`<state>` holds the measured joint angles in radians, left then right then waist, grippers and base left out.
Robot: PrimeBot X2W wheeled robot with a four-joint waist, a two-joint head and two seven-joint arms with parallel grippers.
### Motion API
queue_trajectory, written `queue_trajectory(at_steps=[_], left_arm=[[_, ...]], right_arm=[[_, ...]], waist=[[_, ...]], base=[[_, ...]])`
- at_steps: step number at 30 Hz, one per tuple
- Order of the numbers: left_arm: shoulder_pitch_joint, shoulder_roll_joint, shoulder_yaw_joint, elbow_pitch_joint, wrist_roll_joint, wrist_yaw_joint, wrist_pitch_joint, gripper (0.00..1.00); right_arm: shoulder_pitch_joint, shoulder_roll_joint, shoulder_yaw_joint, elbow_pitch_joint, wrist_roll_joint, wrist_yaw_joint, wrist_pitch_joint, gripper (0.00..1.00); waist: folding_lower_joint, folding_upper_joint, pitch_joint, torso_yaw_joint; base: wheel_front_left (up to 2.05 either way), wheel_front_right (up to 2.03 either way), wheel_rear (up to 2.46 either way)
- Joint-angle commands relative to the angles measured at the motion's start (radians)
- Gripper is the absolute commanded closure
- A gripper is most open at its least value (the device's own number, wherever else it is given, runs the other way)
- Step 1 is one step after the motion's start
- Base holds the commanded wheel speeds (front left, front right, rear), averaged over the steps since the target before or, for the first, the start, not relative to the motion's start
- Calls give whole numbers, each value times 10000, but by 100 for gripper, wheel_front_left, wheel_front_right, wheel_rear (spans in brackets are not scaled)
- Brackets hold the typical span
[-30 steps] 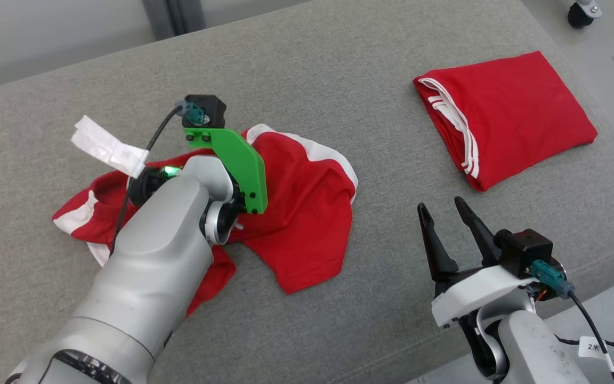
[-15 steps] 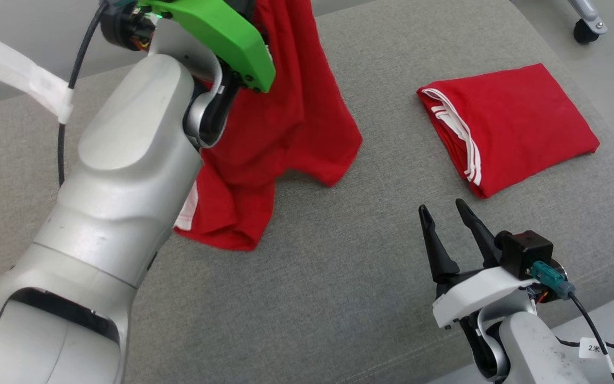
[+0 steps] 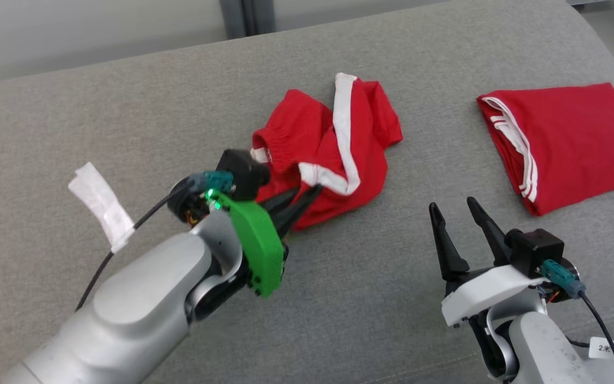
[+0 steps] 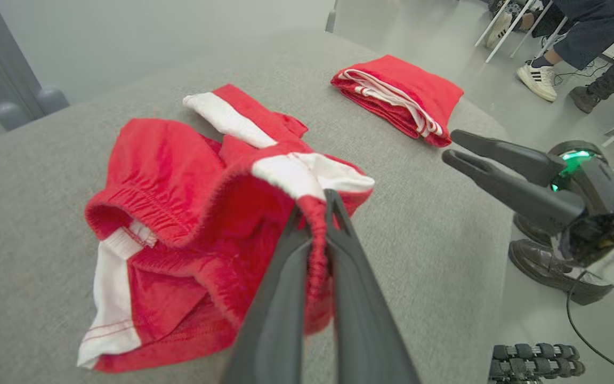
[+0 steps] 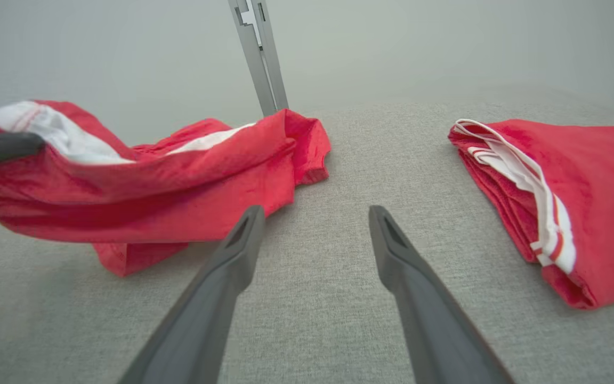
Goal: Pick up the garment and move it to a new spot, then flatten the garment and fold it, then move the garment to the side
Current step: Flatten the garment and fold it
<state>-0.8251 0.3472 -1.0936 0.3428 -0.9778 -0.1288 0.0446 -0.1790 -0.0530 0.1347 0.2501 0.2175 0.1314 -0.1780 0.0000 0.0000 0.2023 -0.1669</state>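
Shorts (image 3: 333, 144), red with white stripes, lie crumpled on a grey cushion (image 3: 126, 106). Left gripper (image 4: 313, 210) pinches a fold between its fingers (image 4: 280, 288); right gripper (image 3: 452, 204) has its fingers spread.

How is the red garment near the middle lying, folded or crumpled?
Crumpled. The garment lies bunched in a heap, white stripe twisted, one edge pinched in the left gripper.
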Motion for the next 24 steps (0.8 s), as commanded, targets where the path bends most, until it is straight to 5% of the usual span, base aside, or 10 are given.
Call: queue_trajectory(at_steps=[1, 4, 10, 14, 20, 21, 22, 24], left_arm=[[295, 296, -112, -118, 33, -20, 27, 100], [762, 1030, -393, -6, 300, 166, 101, 100], [1078, 1597, -348, 824, 879, 1022, -526, 100], [1310, 1579, -140, 1608, 997, 1755, -1110, 100], [1883, 1210, 426, 2358, 469, 2204, -1975, 100], [1976, 1137, 559, 2434, 346, 2295, -2199, 77], [2117, 1023, 761, 2508, 166, 2384, -2448, 8], [2378, 884, 1115, 2602, -3, 2533, -2795, 0]], right_arm=[[72, -56, -8, -59, -49, -16, 49, 0], [92, -76, 25, -108, -69, -16, 120, 0], [82, -71, 82, -180, -95, -17, 238, 0], [65, -123, 113, -148, -27, -16, 262, 0], [164, -194, 131, -157, 33, -16, 323, 0], [187, -204, 130, -156, 49, -16, 328, 0], [219, -200, 130, -168, 42, -16, 339, 0], [294, -209, 103, -194, 31, -16, 353, 0]], waist=[[0, 0, 18, 576], [0, 0, -31, 914], [0, 0, -155, 1289], [0, 0, -268, 1346], [0, 0, -478, 1298], [0, 0, -512, 1290], [0, 0, -561, 1279], [0, 0, -644, 1265]], base=[[0, 0, 0], [0, 0, 0], [0, 0, 0], [0, 0, 0], [0, 0, 0], [0, 0, 0], [0, 0, 0], [0, 0, 0]])
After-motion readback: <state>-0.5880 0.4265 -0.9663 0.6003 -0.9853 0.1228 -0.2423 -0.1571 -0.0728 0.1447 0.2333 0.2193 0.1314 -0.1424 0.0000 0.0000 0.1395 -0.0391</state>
